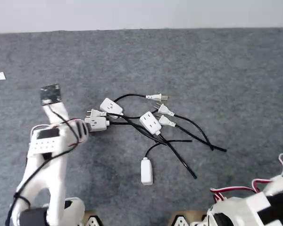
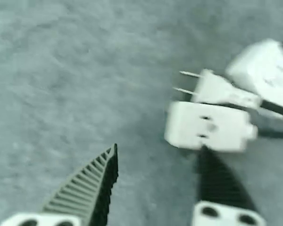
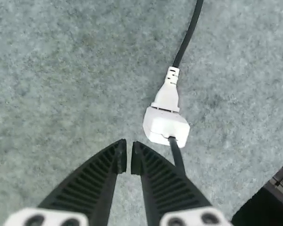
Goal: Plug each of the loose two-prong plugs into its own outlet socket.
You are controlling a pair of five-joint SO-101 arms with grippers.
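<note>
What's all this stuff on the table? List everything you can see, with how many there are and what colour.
sockets: five, white; three clustered mid-table, one alone nearer the arms, one by the right fingers.
plugs: five, white, two-prong, all but one loose; three right of the cluster, one on its left, one plugged into a socket.
cords: several, black, tangled among them.
paper scraps: two, white, far left.
table: one, grey, fuzzy surface.
arms: two, white; one at the left, one at the near right corner.
left fingers: two, black, open, by the leftmost socket.
right fingers: two, black, shut, over the table near a socket.
</note>
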